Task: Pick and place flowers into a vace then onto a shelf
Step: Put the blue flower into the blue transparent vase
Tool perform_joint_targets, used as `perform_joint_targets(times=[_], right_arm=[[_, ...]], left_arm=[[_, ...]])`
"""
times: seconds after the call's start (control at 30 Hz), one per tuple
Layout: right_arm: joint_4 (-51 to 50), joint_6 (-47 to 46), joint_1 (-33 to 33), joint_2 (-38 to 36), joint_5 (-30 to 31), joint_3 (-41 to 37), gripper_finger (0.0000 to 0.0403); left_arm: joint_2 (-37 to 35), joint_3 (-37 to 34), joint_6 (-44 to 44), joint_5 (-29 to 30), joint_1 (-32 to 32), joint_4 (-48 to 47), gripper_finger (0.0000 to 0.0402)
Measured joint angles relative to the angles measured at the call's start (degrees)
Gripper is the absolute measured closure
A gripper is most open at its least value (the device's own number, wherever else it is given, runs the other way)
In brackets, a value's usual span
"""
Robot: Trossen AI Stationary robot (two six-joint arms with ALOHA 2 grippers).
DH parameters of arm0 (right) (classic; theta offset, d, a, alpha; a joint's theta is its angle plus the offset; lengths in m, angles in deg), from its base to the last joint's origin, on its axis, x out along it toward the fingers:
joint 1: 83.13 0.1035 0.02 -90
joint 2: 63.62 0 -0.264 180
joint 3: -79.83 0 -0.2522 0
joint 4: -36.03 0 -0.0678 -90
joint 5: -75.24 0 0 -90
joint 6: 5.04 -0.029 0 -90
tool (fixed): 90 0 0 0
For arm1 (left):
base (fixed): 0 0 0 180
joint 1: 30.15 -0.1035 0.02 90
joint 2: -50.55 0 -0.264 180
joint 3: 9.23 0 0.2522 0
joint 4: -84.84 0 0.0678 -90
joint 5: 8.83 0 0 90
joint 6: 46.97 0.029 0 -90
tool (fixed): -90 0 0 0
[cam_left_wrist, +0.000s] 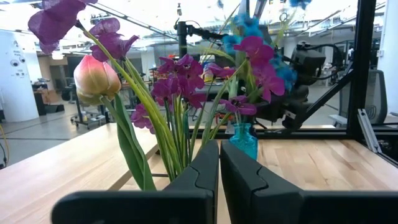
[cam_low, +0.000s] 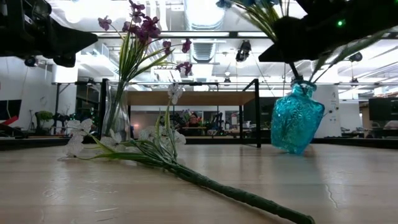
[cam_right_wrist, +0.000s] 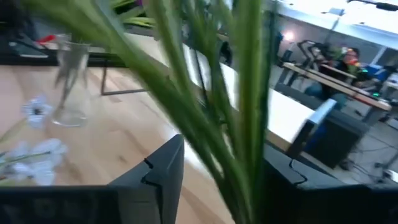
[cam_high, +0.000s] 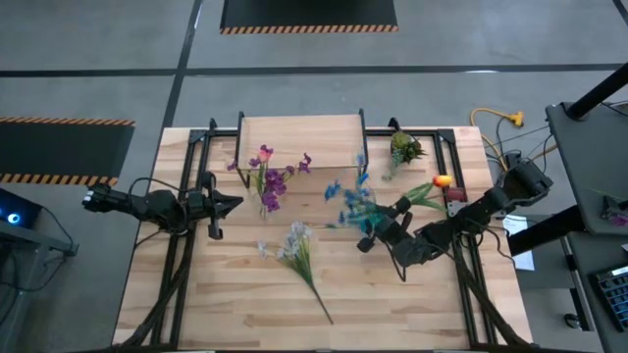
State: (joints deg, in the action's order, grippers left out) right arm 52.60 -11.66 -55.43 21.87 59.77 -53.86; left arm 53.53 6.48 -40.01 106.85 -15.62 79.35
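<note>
Blue flowers (cam_high: 351,201) stand with their stems in a turquoise vase (cam_low: 297,121), tilted and held up off the table, right of centre. My right gripper (cam_high: 371,227) is part closed, level at the vase's neck, holding the green stems (cam_right_wrist: 239,149) between its fingers. Purple and pink flowers (cam_high: 267,181) stand in a clear glass vase (cam_low: 116,115) in front of the shelf (cam_high: 299,132). A white flower (cam_high: 299,250) lies flat on the table in the middle. My left gripper (cam_high: 224,203) is shut and waits left of the clear vase. My right gripper comes level from the table's right side, its fingers standing either side of the blue flowers' stems (cam_right_wrist: 249,124) above the vase.
A short green spiky sprig (cam_high: 404,147) lies at the far right of the table, and an orange flower leans out to the right from the turquoise vase. The shelf's black legs (cam_low: 257,112) stand behind both vases. Bare wood stretches along the near edge (cam_high: 324,333).
</note>
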Motion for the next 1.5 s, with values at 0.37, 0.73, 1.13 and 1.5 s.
perform_joint_targets(times=[0.37,0.73,1.13,1.5], right_arm=[[-0.02,3.62,0.00,0.00,-1.63,2.00,0.0266],[-0.04,2.88,0.20,0.00,-1.54,3.68,0.0219],[-0.10,6.86,0.20,0.00,-2.35,6.57,0.0200],[-0.09,7.88,0.17,0.00,-6.21,7.66,0.0199]], left_arm=[[0.00,0.00,0.00,-0.01,0.02,-0.07,0.0402],[0.00,0.00,0.01,0.00,0.02,-0.24,0.0402],[0.00,0.00,0.00,-0.01,0.02,-0.65,0.0402],[0.00,0.00,0.00,-0.01,0.00,-1.27,0.0402]])
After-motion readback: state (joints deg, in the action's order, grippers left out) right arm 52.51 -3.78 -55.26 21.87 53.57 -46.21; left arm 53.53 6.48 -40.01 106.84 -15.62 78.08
